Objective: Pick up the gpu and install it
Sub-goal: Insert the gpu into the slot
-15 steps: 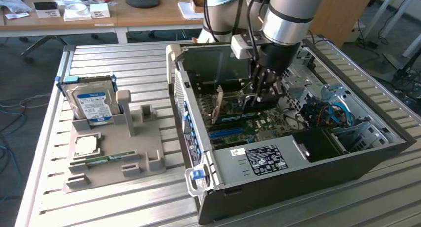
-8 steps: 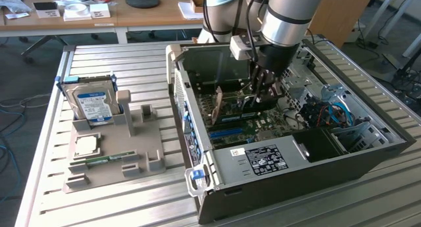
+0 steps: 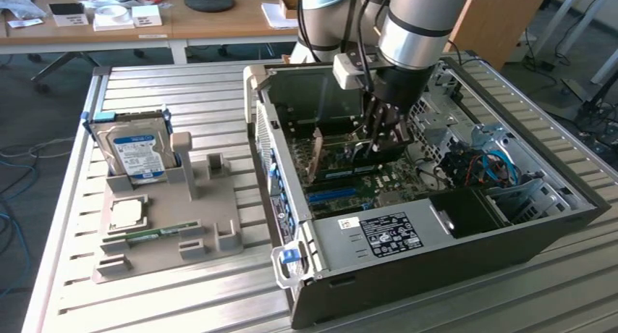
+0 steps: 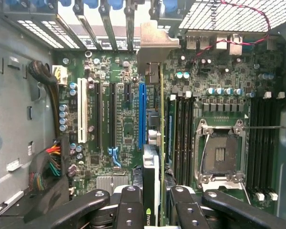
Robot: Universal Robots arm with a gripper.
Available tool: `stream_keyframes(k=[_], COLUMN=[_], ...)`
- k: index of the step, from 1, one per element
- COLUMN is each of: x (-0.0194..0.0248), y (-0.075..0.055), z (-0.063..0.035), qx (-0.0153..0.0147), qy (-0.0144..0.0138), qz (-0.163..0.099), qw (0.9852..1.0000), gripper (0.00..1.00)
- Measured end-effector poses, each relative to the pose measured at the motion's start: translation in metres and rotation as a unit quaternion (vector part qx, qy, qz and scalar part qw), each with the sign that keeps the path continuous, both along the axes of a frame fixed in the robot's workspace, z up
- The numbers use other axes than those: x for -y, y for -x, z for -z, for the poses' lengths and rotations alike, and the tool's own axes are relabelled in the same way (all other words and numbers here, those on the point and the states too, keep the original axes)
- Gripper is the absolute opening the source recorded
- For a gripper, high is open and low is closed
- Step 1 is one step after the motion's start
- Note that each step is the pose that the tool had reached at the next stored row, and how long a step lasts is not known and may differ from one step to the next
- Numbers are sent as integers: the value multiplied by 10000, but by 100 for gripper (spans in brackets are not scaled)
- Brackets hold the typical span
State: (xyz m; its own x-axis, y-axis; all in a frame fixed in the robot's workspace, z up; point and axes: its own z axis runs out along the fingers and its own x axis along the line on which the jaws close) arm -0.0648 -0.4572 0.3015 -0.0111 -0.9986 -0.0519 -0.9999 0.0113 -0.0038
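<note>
The gpu [image 3: 367, 158] stands on edge inside the open computer case [image 3: 435, 232], in the upper middle of the exterior view, directly under the arm. The gripper [image 3: 381, 141] reaches straight down into the case and is clamped on the card, one finger on each flat face, holding it by its upper edge.

In the wrist view the gpu [image 4: 151, 167] shows edge-on, running away from the gripper [image 4: 155, 200] between the two black fingers [image 4: 128, 205]. Its metal bracket [image 4: 157, 45] lies at the far end, against the row of rear slot openings. The card runs parallel to the long blue slot [image 4: 142, 114] on the motherboard [image 4: 119, 119] and lies just beside it, on the side towards the RAM sticks [image 4: 181, 129]. Whether its lower edge is in a slot I cannot tell. Beyond the RAM sticks sits the bare CPU socket [image 4: 219, 152].

Outside the case, on the exterior view's left, a grey holder [image 3: 193, 210] rests on the slatted table [image 3: 174, 87]. A hard drive [image 3: 135, 152] with a blue and white label stands upright in it at middle left. A square chip [image 3: 126, 213] and a narrow green RAM stick [image 3: 145, 235] lie in it at lower left, well apart from the gripper.
</note>
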Motion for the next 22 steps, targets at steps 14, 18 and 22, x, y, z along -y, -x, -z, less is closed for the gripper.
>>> stream_keyframes(k=[14, 18, 22], x=[17, 17, 17], y=[46, 49, 50], z=[16, 27, 31], qx=[-1, -1, 0], qy=[1, 1, 1], qz=[-68, -68, -88], qw=[10000, 10000, 10000], gripper=[27, 27, 27])
